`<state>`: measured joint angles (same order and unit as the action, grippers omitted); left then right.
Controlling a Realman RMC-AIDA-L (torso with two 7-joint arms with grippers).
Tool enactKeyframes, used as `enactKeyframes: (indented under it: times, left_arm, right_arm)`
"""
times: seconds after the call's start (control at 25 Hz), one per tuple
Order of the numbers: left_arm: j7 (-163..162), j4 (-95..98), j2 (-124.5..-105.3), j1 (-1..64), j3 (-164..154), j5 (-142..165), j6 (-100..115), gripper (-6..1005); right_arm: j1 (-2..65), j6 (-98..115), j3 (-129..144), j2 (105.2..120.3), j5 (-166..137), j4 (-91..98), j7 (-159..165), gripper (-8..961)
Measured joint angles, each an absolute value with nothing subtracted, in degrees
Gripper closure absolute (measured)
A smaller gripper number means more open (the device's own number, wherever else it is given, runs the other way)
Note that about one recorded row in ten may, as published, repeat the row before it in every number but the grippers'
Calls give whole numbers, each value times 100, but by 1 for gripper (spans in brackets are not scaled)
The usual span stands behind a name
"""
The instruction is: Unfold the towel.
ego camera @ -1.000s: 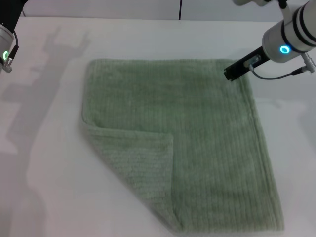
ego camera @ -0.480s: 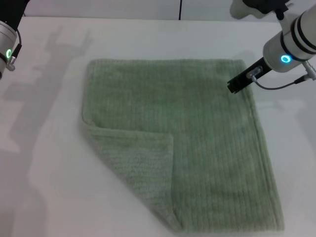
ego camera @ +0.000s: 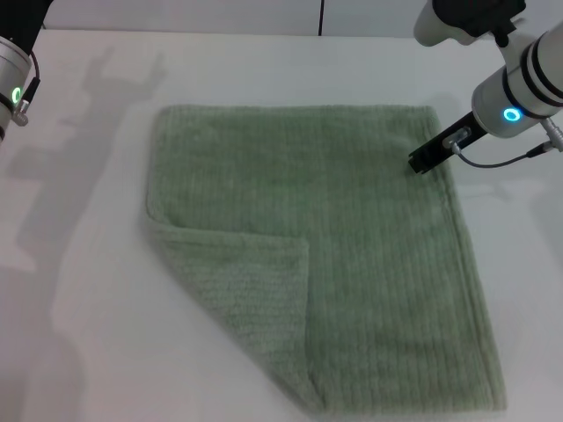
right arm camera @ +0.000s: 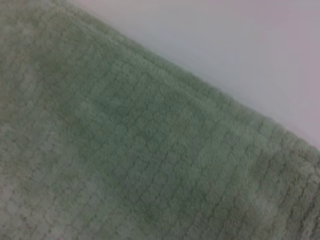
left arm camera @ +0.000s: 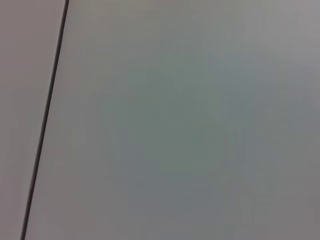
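Observation:
The pale green towel (ego camera: 369, 237) lies spread on the white table (ego camera: 79, 299). Its near left corner (ego camera: 242, 281) is folded over onto the cloth as a triangular flap. My right gripper (ego camera: 426, 159) hangs just over the towel's right edge, a little nearer than the far right corner, and holds nothing that shows. The right wrist view shows the ribbed towel (right arm camera: 125, 150) and its hemmed edge against the table from close up. My left arm (ego camera: 10, 88) is parked at the far left, off the towel; its gripper is out of view.
The left wrist view shows only the plain back wall with a dark seam line (left arm camera: 45, 120). A dark vertical line (ego camera: 321, 16) marks the back wall behind the table. Shadows of the arms fall on the table's left side.
My right gripper has slid from the towel's far right corner a little nearer and to the right along the right edge. The towel and left arm have barely moved.

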<state>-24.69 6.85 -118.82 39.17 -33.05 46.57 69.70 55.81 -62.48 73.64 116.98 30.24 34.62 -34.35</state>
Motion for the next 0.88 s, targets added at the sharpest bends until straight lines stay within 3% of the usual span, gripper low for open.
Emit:
enactKeyframes:
  times: [0.88]
  left_arm:
    - [-3086,673,-11872,3932,-3362,4697,7032,236]
  right_arm:
    - [5578,-6092,7274,11698,2996,3253,-3636,953]
